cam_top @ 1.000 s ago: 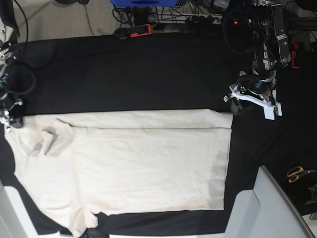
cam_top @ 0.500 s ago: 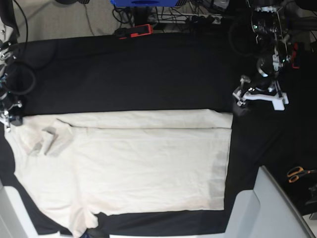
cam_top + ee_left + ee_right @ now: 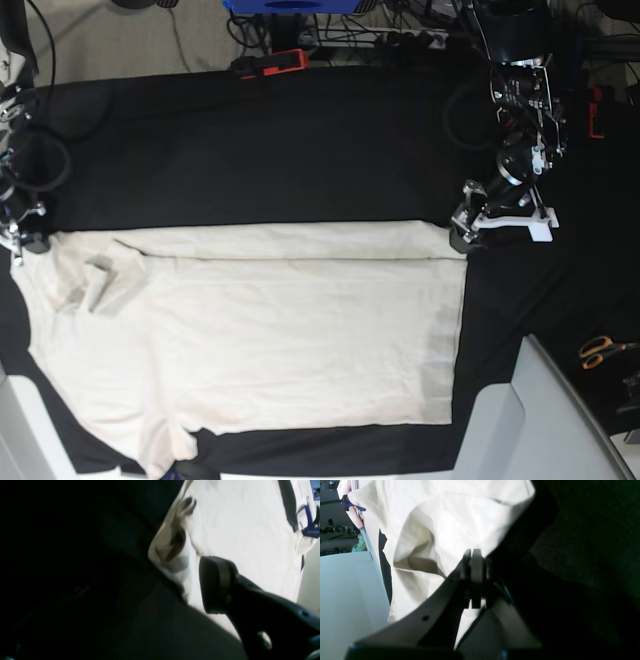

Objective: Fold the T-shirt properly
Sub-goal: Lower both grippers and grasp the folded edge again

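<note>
At nine o'clock the right hand (image 3: 473,555) pinches the T-shirt (image 3: 300,330); at three the left hand (image 3: 500,215) is spread. One lengthwise fold done, more remain.

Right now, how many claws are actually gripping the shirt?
1. The right claw, at the base view's left edge, is shut on the shirt. The left claw stands open beside the shirt's far corner, holding nothing.

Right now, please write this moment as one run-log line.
T-shirt: flat on black tablecloth, top edge folded | left end effector: open, at shirt's corner | right end effector: shut on T-shirt
</note>
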Robot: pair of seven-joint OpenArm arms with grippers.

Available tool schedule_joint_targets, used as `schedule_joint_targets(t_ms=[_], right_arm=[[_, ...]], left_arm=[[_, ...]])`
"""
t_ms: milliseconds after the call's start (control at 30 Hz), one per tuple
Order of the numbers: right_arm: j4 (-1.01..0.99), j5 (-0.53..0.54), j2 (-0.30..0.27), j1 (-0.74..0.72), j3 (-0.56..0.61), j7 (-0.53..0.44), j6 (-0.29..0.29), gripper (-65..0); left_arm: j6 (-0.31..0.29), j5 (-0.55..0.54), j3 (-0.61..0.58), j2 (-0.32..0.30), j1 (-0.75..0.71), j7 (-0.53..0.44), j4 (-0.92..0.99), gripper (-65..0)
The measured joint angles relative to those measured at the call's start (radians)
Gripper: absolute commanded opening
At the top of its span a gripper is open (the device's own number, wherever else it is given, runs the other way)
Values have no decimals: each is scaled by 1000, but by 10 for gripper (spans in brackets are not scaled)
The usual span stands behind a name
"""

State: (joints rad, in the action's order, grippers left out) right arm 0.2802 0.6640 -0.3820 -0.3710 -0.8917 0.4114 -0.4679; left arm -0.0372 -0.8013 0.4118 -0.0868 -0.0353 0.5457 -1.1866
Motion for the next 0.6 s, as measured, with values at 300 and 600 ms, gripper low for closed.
schedule_joint_targets(t_ms=[300, 600], right_arm=[[0, 0, 0, 0, 0, 0, 0, -644], [0, 0, 0, 0, 0, 0, 0, -644]], left_arm=[[5, 7, -112, 18, 44, 10, 28, -324], [11, 11, -98, 14, 34, 20, 32, -451]])
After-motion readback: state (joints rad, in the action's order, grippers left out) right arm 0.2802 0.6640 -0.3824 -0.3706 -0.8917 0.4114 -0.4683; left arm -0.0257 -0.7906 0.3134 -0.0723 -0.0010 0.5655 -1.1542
